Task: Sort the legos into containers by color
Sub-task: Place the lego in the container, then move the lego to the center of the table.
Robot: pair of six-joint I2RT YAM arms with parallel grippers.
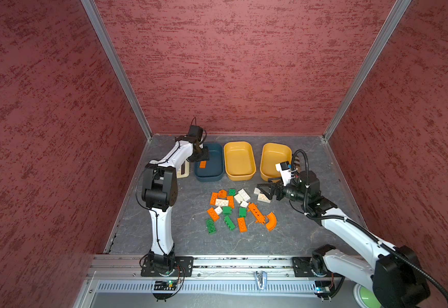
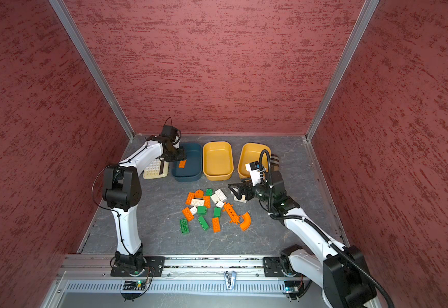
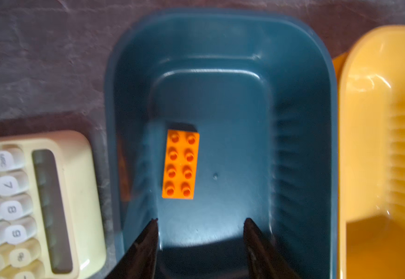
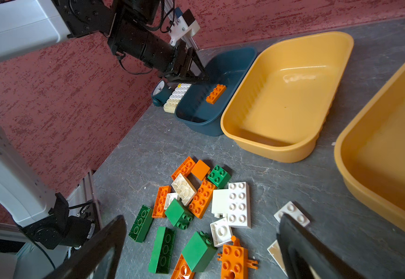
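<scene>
Counting time: three tubs are sitting in a row at the 12 o'clock end of the desk (image 1: 180, 229). There's one teal tub (image 1: 208, 178), a yellow tub (image 1: 240, 176) at its 3 o'clock and a second yellow tub (image 1: 268, 157) past that. Exactly one orange brick (image 3: 181, 164), eight studs, is lying inside the teal one. The left fingers (image 3: 146, 241) are hanging spread above it, pinching nothing.

The loose legos (image 1: 227, 210) are lying at 6 o'clock of the tubs. I'm getting about seven orange (counting the long holed piece (image 1: 256, 212) and the arc (image 1: 271, 222)), five green and seven white. The right fingers (image 4: 300, 244) are hovering wide apart and empty at the pile's 2 o'clock, over two white bricks (image 1: 263, 198).

One cream calculator (image 3: 76, 193) is sitting at the teal tub's 9 o'clock, keys reading MRC, 7, 8, 9.
</scene>
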